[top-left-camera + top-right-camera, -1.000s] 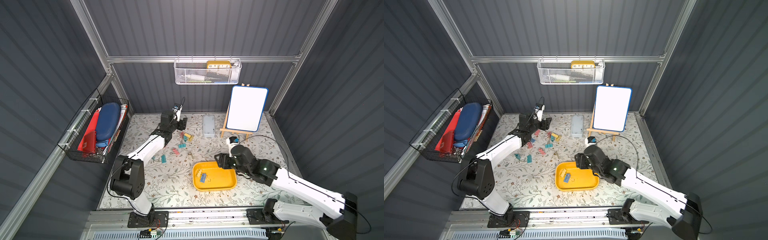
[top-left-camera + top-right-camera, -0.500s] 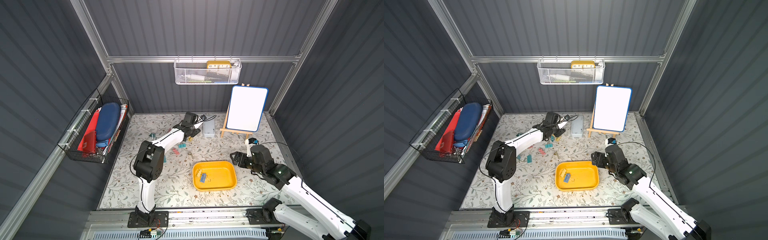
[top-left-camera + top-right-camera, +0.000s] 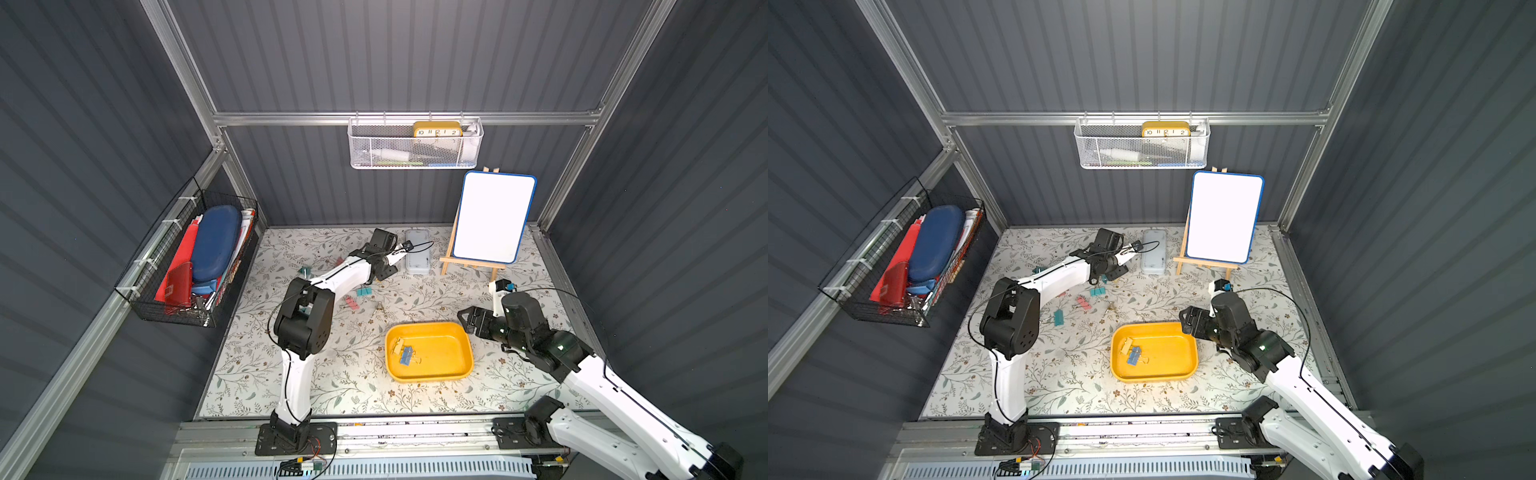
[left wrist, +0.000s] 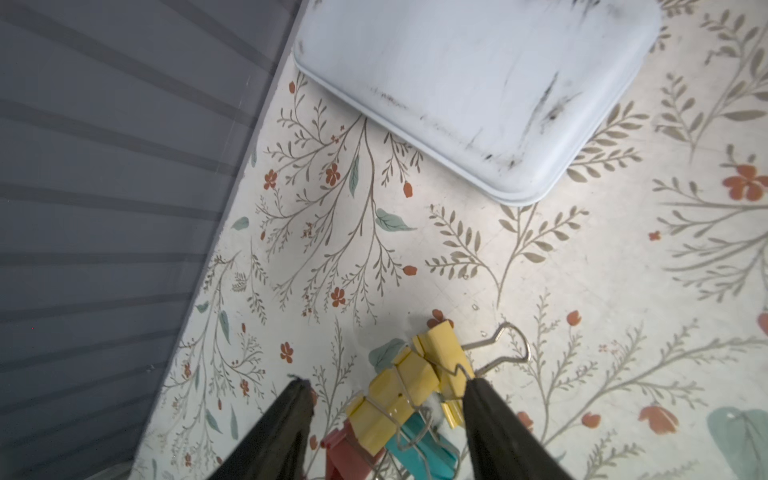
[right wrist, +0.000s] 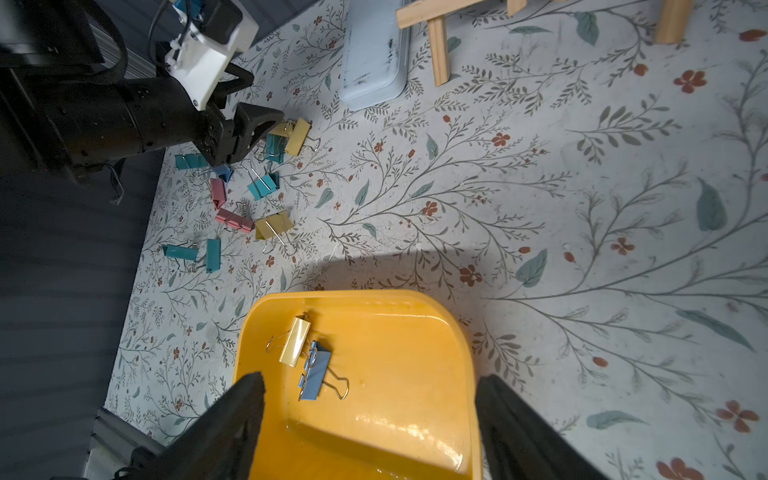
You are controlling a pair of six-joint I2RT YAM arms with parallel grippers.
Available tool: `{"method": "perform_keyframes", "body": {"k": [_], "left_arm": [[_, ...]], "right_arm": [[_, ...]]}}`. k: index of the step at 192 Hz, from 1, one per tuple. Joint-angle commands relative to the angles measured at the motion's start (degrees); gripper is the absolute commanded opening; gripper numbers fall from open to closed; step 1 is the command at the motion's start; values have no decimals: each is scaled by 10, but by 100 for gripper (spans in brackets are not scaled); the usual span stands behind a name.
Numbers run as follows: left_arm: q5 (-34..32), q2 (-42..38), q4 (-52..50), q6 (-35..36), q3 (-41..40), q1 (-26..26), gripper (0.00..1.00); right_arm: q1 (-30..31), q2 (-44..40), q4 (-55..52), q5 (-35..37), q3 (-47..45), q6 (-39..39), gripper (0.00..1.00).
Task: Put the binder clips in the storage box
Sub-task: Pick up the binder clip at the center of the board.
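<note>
The yellow storage box (image 3: 428, 376) (image 3: 1154, 376) sits near the mat's front. A yellow binder clip (image 5: 295, 341) and a blue one (image 5: 316, 371) lie in it. My right gripper (image 5: 370, 384) (image 3: 467, 320) hangs open over the box's right end with nothing between its fingers. My left gripper (image 4: 388, 392) (image 3: 384, 270) is open at the back of the mat. It hovers above a tangle of yellow (image 4: 399, 390), teal (image 4: 419, 446) and pink (image 4: 347, 453) clips, and its fingers touch none of them. Several more clips (image 5: 274, 226) lie loose on the mat.
A flat grey case (image 3: 417, 257) (image 4: 478, 83) lies just beyond the left gripper, close to the back wall. A whiteboard on a wooden easel (image 3: 492, 216) stands at the back right. A black wire basket (image 3: 187, 266) hangs on the left wall and a white mesh basket (image 3: 415, 143) on the back wall.
The right gripper has drawn back from over the box's middle to its right end. The left gripper has swung right toward the grey case, and its jaws have narrowed above the clips.
</note>
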Motion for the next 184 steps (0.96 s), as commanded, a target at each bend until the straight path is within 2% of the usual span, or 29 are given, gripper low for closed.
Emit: {"method": "perform_keyframes", "body": {"k": [1,22,42,60,79,131,162,168,184], "left_arm": [[0,17,-5,11,20,13,59],[22,11,-14,14,12,22,60],[13,11,2,16,2,26,62],[5,25,10,15,7,26,58],[10,40,2,11,21,26,44],[11,30,12,-14,22,26,28],[7,12,20,-33,21,26,12],[5,9,22,-40,22,26,5],[6,-3,31,-63,24,26,0]], "right_arm": [[-2,-2,-9,-1,8,2,84],[-1,-4,-12,-3,4,5,84],[-2,-4,-12,-3,2,10,84],[-2,-1,-7,-7,5,12,84],[-2,0,-9,-6,9,12,84],[-1,2,-2,-4,3,25,84],[-1,6,0,-2,3,33,84],[-2,7,0,0,2,36,84],[-3,9,0,4,3,44,85]]}}
